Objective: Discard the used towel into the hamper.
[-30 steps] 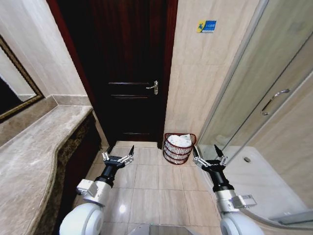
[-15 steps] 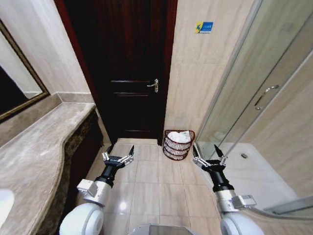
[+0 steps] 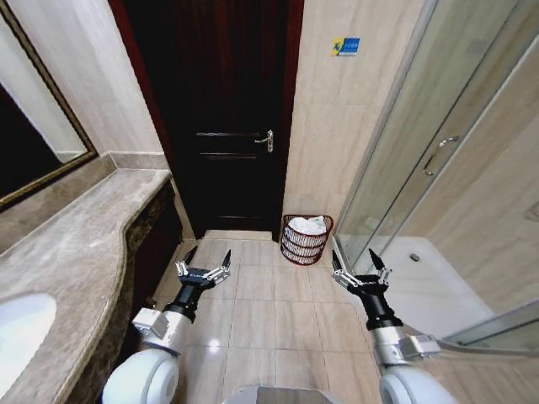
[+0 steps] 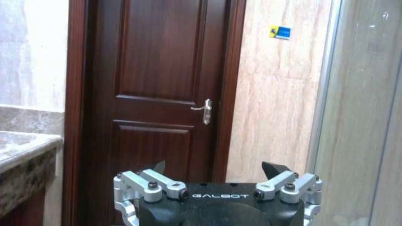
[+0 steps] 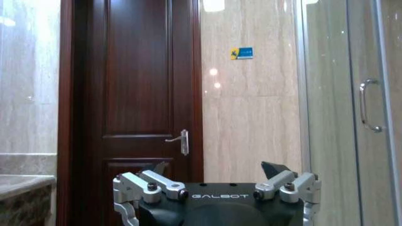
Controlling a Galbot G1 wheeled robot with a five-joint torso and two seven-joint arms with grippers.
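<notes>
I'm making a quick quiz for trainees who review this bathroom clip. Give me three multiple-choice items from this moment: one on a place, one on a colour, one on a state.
1. Where does the hamper stand?
A. On the counter
B. On the floor by the wall, right of the door
C. Inside the shower

2. What colour is the towel in the hamper?
A. White
B. Blue
C. Green

3. How are the jaws of the left gripper and the right gripper?
A. Both shut on a towel
B. Left open, right shut
C. Both open and empty

Answers:
1 B: it sits on the tiles between the dark door and the glass shower.
2 A: white cloth shows above the rim.
3 C: the head view shows each pair spread with nothing between.
</notes>
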